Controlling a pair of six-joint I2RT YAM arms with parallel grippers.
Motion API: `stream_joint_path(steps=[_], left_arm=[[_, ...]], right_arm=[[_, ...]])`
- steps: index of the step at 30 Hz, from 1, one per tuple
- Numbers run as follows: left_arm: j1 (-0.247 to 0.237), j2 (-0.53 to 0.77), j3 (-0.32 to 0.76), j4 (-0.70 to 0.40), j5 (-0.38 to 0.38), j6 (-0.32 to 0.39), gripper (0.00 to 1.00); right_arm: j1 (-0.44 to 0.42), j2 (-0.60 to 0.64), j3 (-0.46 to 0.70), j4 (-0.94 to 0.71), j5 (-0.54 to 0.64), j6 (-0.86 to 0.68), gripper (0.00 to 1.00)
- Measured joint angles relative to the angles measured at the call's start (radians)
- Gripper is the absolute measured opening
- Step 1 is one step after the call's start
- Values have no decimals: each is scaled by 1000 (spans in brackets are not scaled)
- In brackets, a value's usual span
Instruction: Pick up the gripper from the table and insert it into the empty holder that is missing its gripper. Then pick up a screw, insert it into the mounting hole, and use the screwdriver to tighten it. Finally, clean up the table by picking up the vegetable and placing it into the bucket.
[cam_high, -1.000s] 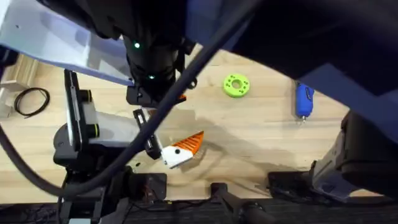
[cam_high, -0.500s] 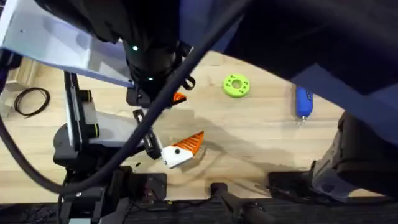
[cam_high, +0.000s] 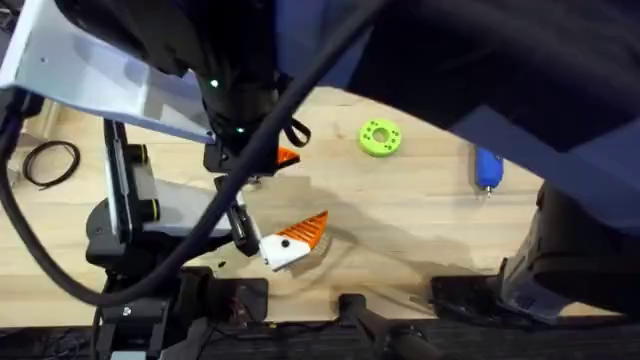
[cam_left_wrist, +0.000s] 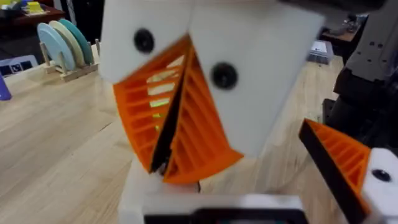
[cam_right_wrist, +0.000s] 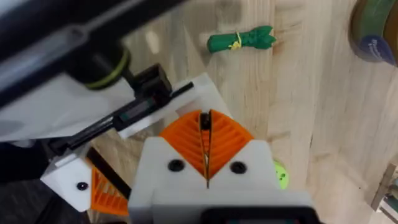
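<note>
My left gripper (cam_left_wrist: 169, 134) is wide open. My right gripper is shut, its orange ribbed pads pressed together along a dark line; I cannot tell if anything is between them. Its orange pads (cam_high: 287, 157) peek out under the dark right arm. My left gripper's orange-tipped finger (cam_left_wrist: 342, 165) stands close beside it. My right gripper (cam_right_wrist: 205, 146) is shut and hovers above my left gripper, whose white holder block (cam_right_wrist: 189, 93) lies just beyond the fingertips. The green vegetable (cam_right_wrist: 239, 40) lies on the wood, the bucket (cam_right_wrist: 376, 31) beside it. The blue screwdriver (cam_high: 488, 168) lies far right. The loose gripper is hidden.
A flat green ring disc (cam_high: 380, 137) lies mid-table. My left arm stands at the near left. A black cable loop (cam_high: 50, 162) lies far left. A plate rack (cam_left_wrist: 62, 46) stands at the far side of the table.
The right arm has shifted slightly to the left and down in the overhead view, uncovering more of the orange pads. The left gripper, disc and screwdriver have not moved.
</note>
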Motion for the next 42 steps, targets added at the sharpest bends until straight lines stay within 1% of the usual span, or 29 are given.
stream_joint_path(steps=[11, 13, 14, 16, 17, 18, 19, 24, 28, 34, 36, 38, 42], left_arm=[[0, 0, 0, 0, 0, 0, 986], [0, 0, 0, 0, 0, -1, 986], [0, 0, 0, 0, 0, -1, 986], [0, 0, 0, 0, 0, 0, 986], [0, 0, 0, 0, 0, 0, 986], [0, 0, 0, 0, 1, 0, 986], [0, 0, 0, 0, 0, 0, 986], [0, 0, 0, 0, 1, 0, 985], [0, 0, 0, 0, 3, 0, 985], [0, 0, 0, 0, 4, 0, 986], [0, 0, 0, 0, 3, 0, 986], [0, 0, 0, 0, 4, 0, 986], [0, 0, 0, 0, 4, 0, 986]], right_arm=[[0, 0, 0, 0, -1, 1, 14], [0, 0, 0, 1, 0, 0, 266], [-1, 0, 0, 2, 0, 0, 426], [-6, 0, 1, 4, 0, 1, 697], [-10, 0, 1, 3, 0, 2, 856], [-15, -1, 1, 2, 1, 1, 952], [-23, -3, 1, 2, 0, 4, 981], [-54, -33, 1, -25, -7, 31, 990], [-88, -103, 1, -82, -9, 64, 991], [-157, -199, -10, -81, -8, 144, 992], [-175, -236, -59, -56, -9, 170, 991], [-196, -291, -157, 9, -11, 198, 991], [-260, -438, -435, 225, -15, 282, 991]])
